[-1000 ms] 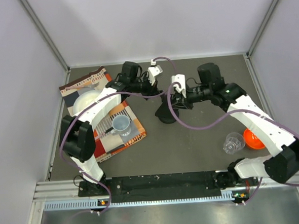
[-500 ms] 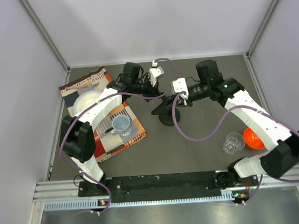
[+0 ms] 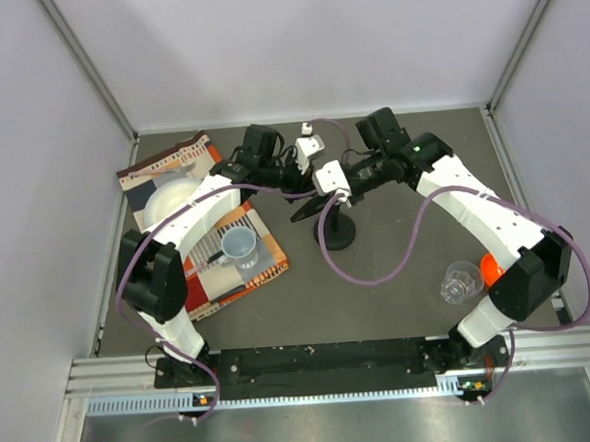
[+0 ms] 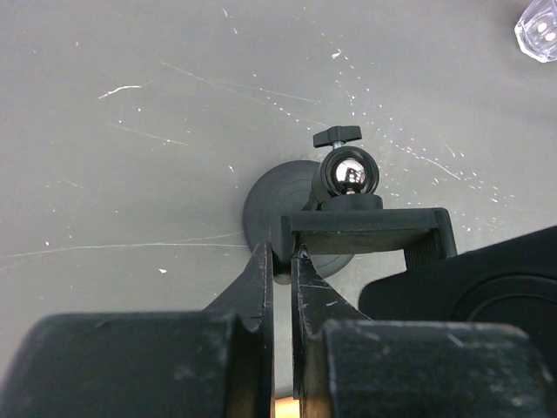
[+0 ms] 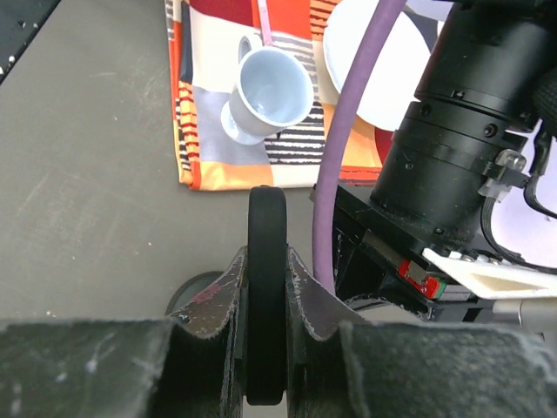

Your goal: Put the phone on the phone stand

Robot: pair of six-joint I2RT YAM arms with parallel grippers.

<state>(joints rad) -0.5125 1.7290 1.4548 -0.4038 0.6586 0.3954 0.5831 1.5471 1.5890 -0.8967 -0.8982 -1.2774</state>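
Gripping phone (image 5: 266, 218) edge-on, right pincer (image 5: 266, 258); left pincer (image 4: 281, 256) clamped on phone stand (image 4: 365, 228) bracket, wrist views only.

The right arm (image 3: 474, 205) has swung left across the bench (image 3: 399, 275). Its elbow, earlier out near the right edge, now sits further in and hides most of the orange object (image 3: 486, 265). The right claw (image 3: 321, 199), clamped on the phone (image 3: 305, 212), has moved from the right of the stand (image 3: 338, 236) to just above it. The phone, which earlier lay dark over the stand, now shows as a thin sloping wedge up and left of it, so more of the stand's round base is visible
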